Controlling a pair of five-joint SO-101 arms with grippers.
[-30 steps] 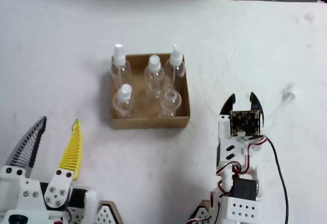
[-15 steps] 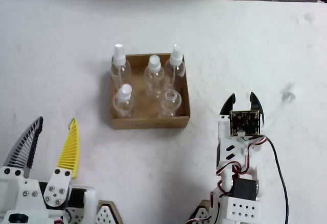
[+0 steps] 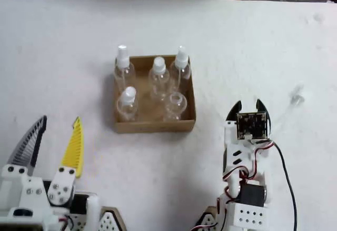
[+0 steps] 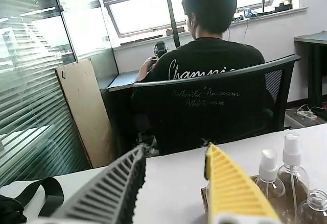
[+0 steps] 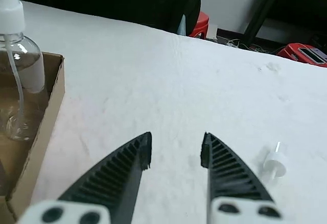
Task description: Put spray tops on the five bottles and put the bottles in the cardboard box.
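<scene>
While both sets of jaws sit at the near edge of the desk [image 3: 63,36], all five bottles stand in the cardboard box [image 3: 154,126].

Four bottles wear white spray tops: the far left bottle [image 3: 123,68], the far middle bottle [image 3: 159,76], the far right bottle [image 3: 181,68] and the near left bottle [image 3: 128,104]. The near right bottle [image 3: 174,104] has an open neck. All five are see-through. One loose spray top [image 3: 297,99] lies on the desk, well to the right of the box. The left jaws, one grey finger [image 3: 29,141] and one yellow finger [image 3: 72,148], are wide apart and hold nothing, near and left of the box. The right jaws are black, a little apart and hold nothing, between the box and the loose spray top but nearer.
</scene>
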